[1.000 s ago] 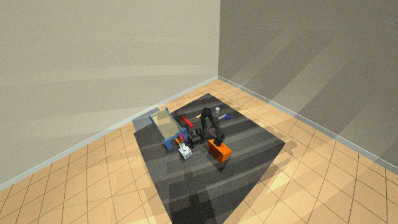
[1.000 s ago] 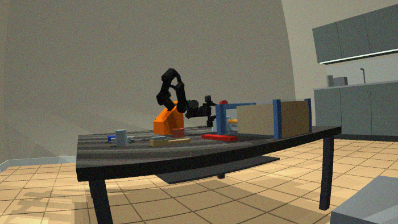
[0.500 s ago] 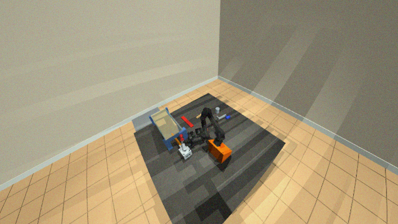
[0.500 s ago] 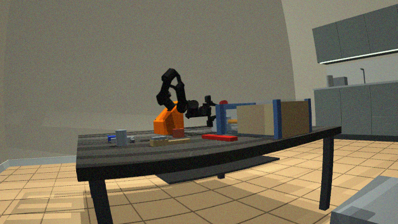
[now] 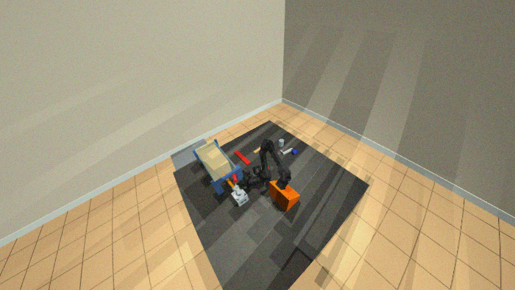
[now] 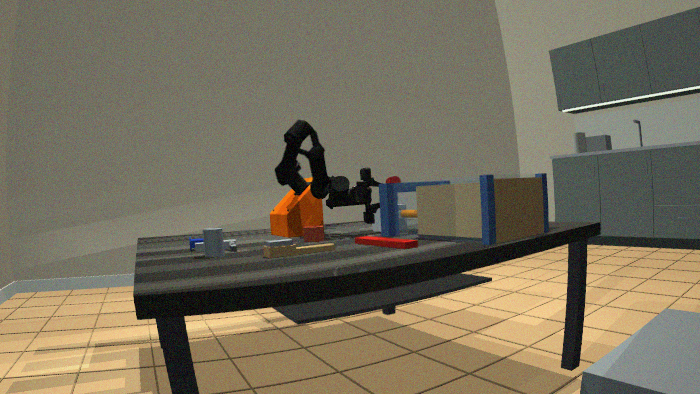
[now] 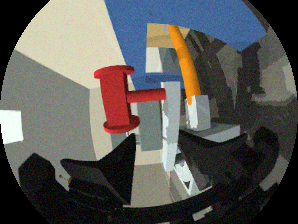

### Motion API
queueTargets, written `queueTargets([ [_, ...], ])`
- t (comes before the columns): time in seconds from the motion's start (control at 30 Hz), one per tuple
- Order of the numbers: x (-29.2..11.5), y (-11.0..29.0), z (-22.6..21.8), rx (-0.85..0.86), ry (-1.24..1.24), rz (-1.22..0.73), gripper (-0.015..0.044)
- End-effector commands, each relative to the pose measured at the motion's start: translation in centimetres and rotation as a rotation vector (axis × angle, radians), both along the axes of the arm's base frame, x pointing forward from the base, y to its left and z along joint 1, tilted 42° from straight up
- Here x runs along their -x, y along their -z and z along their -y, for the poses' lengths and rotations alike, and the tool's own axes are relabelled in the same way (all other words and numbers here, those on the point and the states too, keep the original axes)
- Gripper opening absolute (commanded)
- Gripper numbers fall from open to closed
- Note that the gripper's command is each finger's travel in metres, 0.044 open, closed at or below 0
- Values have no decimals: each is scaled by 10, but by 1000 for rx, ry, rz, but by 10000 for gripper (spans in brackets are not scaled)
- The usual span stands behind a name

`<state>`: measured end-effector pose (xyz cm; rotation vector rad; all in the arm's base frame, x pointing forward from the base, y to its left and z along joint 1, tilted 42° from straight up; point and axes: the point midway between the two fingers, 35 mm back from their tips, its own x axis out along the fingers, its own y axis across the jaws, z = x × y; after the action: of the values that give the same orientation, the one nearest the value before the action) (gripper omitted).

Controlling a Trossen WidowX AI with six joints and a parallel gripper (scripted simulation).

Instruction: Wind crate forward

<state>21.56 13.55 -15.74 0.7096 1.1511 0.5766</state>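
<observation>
The tan crate sits flat inside the blue-framed cubby with clear panels. An orange strap runs from it to the grey winch in front of the mouth. The handle with its red knob stands in the top of the winch. My gripper points level at the winch, its fingers part open on either side of the grey upright. The red knob lies just beyond the left fingertip. I see nothing clamped.
The orange arm base stands beside the winch. A red bar, a wooden block, a small red block, a grey cylinder and a blue and white tool lie on the bench.
</observation>
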Motion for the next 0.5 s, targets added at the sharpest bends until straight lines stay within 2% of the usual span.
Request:
queueTargets([
  [0.0,0,0,1,3,0,-1,240],
  [0.2,3,-18,35,40,-9,-14,240],
  [0.47,35,-67,78,5,-1,-7,240],
])
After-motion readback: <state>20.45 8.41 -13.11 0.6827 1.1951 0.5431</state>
